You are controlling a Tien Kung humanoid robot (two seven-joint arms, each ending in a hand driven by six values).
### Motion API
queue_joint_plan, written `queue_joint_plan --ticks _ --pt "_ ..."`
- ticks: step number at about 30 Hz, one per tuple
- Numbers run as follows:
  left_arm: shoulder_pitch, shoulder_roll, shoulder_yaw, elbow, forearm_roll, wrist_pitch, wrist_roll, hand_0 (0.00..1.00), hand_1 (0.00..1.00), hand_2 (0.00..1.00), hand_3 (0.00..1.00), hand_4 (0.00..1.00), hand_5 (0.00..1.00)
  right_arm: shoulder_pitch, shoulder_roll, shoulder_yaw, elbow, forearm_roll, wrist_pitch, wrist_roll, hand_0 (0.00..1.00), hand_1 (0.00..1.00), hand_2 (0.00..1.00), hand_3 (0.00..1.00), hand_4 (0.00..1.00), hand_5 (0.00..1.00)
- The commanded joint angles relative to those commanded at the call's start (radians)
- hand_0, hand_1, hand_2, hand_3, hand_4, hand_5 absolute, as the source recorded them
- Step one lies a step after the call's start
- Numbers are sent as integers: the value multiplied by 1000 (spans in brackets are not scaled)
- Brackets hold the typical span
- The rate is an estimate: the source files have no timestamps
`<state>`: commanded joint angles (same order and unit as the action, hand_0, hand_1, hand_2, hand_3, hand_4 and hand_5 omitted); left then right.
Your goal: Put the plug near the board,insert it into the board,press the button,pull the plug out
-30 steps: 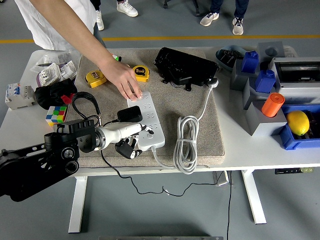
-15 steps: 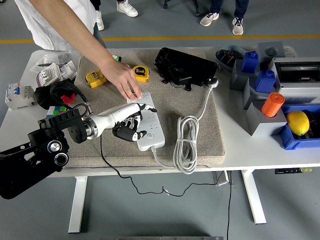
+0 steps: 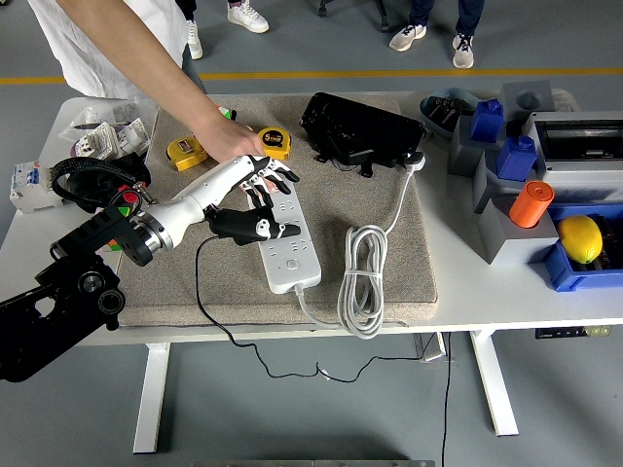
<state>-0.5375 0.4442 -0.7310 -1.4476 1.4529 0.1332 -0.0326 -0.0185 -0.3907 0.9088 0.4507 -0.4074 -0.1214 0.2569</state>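
Observation:
A white power strip [image 3: 295,255] lies on the beige mat [image 3: 389,243] at mid table. My left hand [image 3: 261,206] reaches in from the left over the strip's far half. It is over the black plug [image 3: 232,222], which sits in the strip; some fingers [image 3: 280,176] stick out over the strip. The plug's black cable [image 3: 201,292] hangs down over the table's front edge. A person's hand [image 3: 226,139] rests at the strip's far end, partly hidden behind my hand.
Two yellow tape measures [image 3: 185,152] [image 3: 275,142] and a black bag [image 3: 358,130] lie at the mat's far side. The strip's coiled white cord [image 3: 362,277] lies to its right. Grey and blue bins with an orange cylinder [image 3: 531,203] and a lemon [image 3: 580,237] stand right.
My left hand closed on the plug on the strip, then moved up and away from me. The plug is still in the strip. The person's hand stayed put.

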Motion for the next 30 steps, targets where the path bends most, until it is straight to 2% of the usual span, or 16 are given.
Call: queue_joint_plan --ticks 2,3,7,9,10,13,22,30 --pt "3 -2 -2 8 2 23 -24 679 733 713 727 998 575 -1 0 0 0 1 0 0 699 699 675 574 998 509" --pt "3 -4 -5 12 0 29 -33 835 854 866 830 998 775 -2 1 1 -1 1 0 0 699 699 675 574 998 509" --pt "7 -9 -11 30 -32 42 -70 835 854 866 830 998 775 -3 3 2 0 0 0 -1 699 699 675 574 998 509" --pt "9 -17 -4 51 -71 71 -113 835 854 866 830 998 775 -1 5 3 -1 1 0 -1 699 699 675 574 998 509" --pt "11 -21 0 63 -95 88 -141 753 796 811 800 998 729 -1 7 5 -1 1 0 -1 699 699 675 574 998 510" --pt "18 -30 4 86 -135 111 -172 753 796 811 800 998 729 -1 9 8 -1 1 0 -1 699 699 675 574 998 510" --pt "44 -50 -23 107 -134 117 -173 748 781 799 789 998 750 -1 12 11 -2 0 0 -1 699 699 675 573 998 512" --pt "45 -51 -29 106 -125 116 -162 750 776 795 788 998 750 -2 13 13 -3 -1 -1 -1 699 699 675 574 998 512"
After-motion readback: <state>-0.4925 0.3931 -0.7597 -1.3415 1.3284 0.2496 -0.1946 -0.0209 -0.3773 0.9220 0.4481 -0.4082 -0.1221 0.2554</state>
